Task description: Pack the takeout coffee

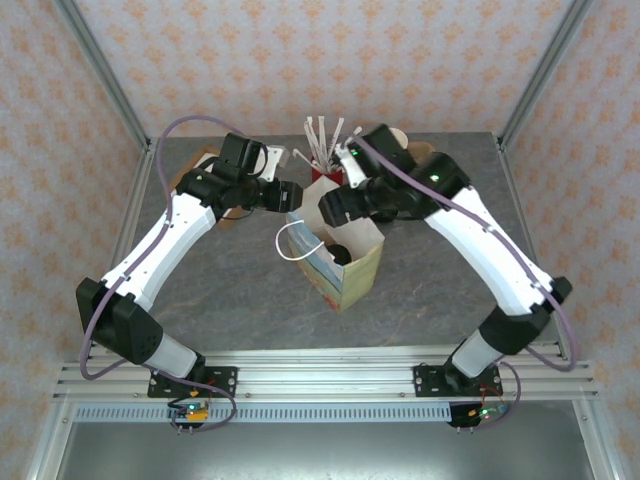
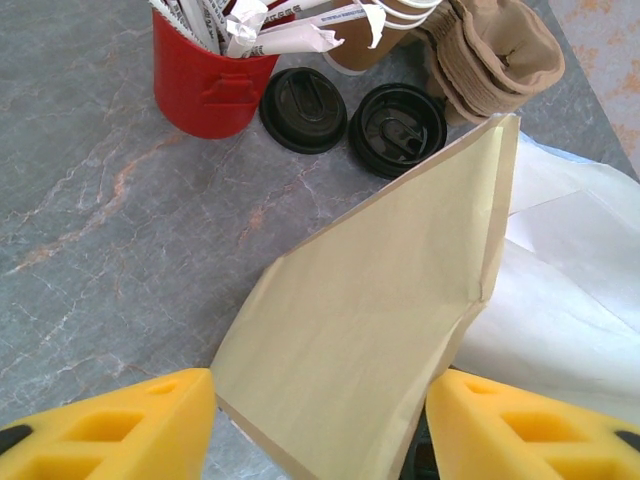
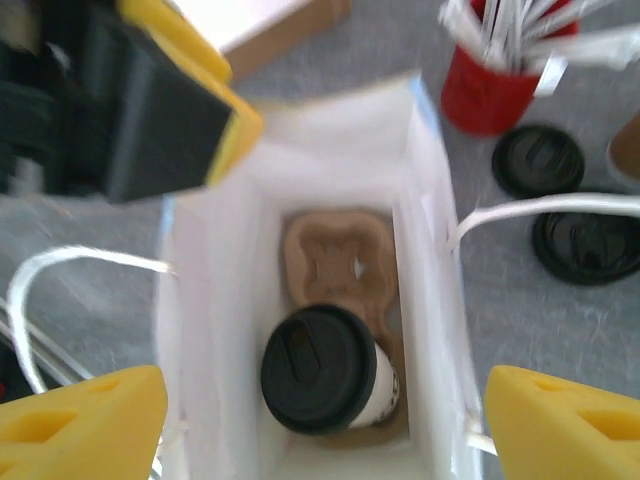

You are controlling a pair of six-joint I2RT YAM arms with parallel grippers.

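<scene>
— Takeout coffee [image 3: 322,370]: where is it?

— Down inside the open paper bag [image 3: 425,250], upright with its black lid on top. It fills the 6 o'clock pocket of a pulp carrier [image 3: 335,262] lying on the bag's floor, and the 12 o'clock pocket stands open. That makes one cup, one carrier and one bag, at the middle of the grey table [image 1: 230,290].

— Take it from the left. What is the left gripper doing?

— The left gripper [image 2: 320,425] is at the bag's 10 o'clock corner in the top view. Its two yellow fingers [image 2: 110,430] stand apart, with the bag's tan side wall between them. I cannot tell whether either one presses on the paper.

— And the right gripper?

— The right gripper [image 3: 325,410] hangs over the bag's mouth. Its fingers are spread wider than the bag, one beyond each long wall, and they grip nothing.

— What else is there, counted?

— Two white handles [image 3: 540,205], one on each long side of the bag. At the bag's 12 o'clock stands one red cup [image 2: 205,85] of wrapped straws [image 2: 290,35], bunched too tightly to count. At the red cup's 3 o'clock, two black lids [image 2: 303,108] lie flat side by side. Behind the lids are one stack of paper cups [image 2: 365,40] and, furthest right, one stack of pulp carriers [image 2: 495,55].
</scene>
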